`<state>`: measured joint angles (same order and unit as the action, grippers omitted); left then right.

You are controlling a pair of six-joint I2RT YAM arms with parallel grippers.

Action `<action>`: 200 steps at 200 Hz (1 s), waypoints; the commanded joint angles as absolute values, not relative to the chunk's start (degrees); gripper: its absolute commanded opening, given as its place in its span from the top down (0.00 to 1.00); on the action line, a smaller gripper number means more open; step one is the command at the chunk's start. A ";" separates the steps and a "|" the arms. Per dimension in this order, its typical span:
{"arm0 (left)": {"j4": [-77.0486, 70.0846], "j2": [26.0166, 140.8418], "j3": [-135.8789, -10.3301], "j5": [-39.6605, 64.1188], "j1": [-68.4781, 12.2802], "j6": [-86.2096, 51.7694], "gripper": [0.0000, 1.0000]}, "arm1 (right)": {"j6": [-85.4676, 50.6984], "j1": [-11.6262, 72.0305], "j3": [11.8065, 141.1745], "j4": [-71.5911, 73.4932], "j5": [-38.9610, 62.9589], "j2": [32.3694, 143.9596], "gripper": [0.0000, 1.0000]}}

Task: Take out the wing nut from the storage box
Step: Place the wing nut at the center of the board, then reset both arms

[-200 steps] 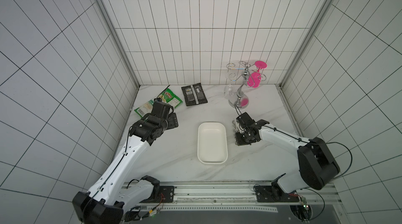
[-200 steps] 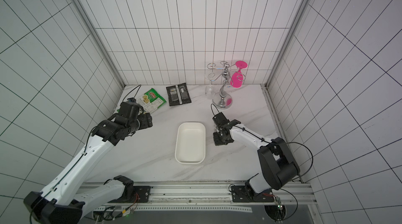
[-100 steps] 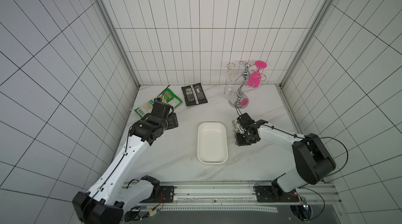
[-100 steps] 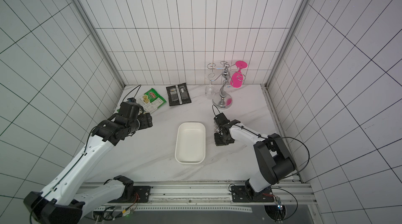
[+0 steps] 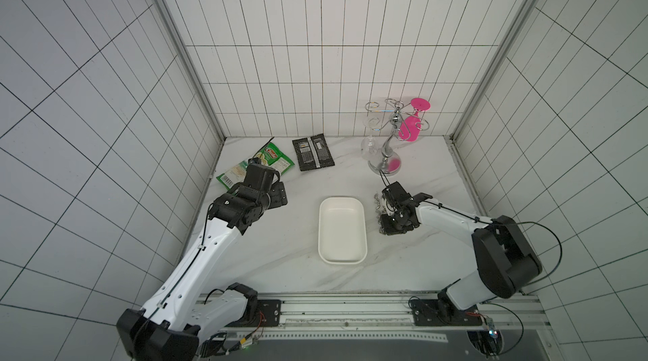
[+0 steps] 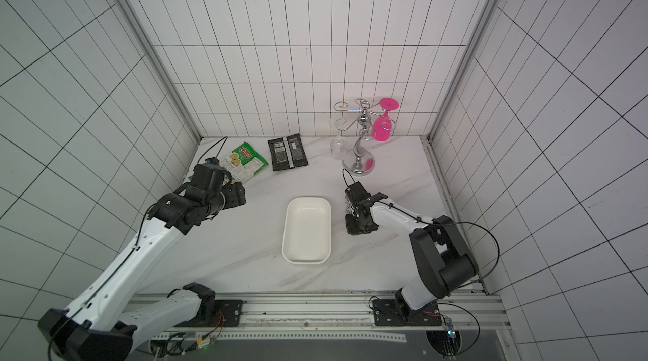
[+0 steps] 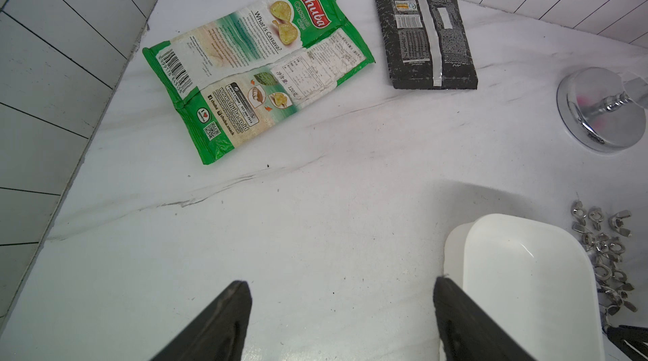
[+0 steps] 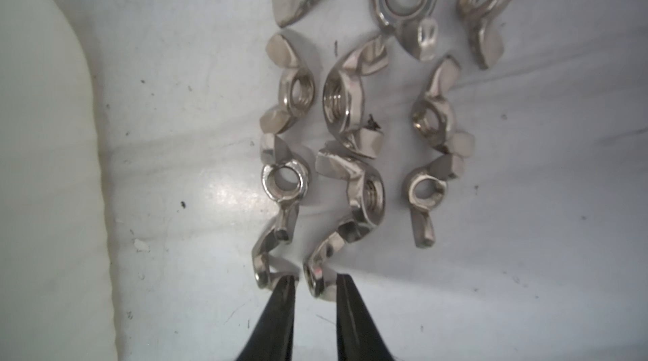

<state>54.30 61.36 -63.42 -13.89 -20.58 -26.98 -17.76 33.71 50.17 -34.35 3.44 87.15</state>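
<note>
The white storage box [image 5: 342,257] [image 6: 305,257] lies in the middle of the table in both top views, with nothing inside it. Several silver wing nuts [image 5: 378,205] [image 7: 603,247] lie on the table just right of the box. My right gripper [image 5: 385,229] [image 6: 352,229] [image 8: 315,280] points down at the near end of that group. Its jaws stand slightly open, with one wing nut [image 8: 317,285] resting on the table between the tips; a gap shows beside one finger. My left gripper [image 5: 278,198] [image 7: 342,285] hangs open over bare table left of the box.
A green snack packet [image 5: 270,159] and a black packet [image 5: 313,153] lie at the back left. A chrome glass rack [image 5: 385,152] with a pink glass [image 5: 410,127] and a clear glass [image 5: 370,147] stands at the back right. Tiled walls close in three sides.
My right gripper's jaws have parted a little around the wing nut on the table. Both arms stay about where they were.
</note>
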 commanded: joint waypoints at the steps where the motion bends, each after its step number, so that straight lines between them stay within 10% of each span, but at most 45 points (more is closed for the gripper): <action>1: 54.39 61.16 -64.66 -14.27 -20.65 -27.04 0.15 | -17.16 33.23 53.35 -38.31 1.44 82.16 0.65; 35: 53.62 62.84 -66.63 -14.72 -20.65 -26.30 0.15 | -15.71 32.27 56.48 -38.68 -5.03 75.31 0.41; 53: 52.94 63.66 -67.74 -15.39 -20.57 -25.25 0.13 | -14.89 29.34 57.03 -36.32 -7.89 72.63 0.00; 134: 26.59 66.21 -52.30 -31.92 -14.55 -20.23 0.02 | -14.64 0.98 42.60 -8.13 -23.19 67.63 0.01; 200: -3.31 76.28 -39.76 -34.30 -6.97 -12.80 0.02 | -7.52 -0.60 28.38 28.85 -16.25 79.67 0.01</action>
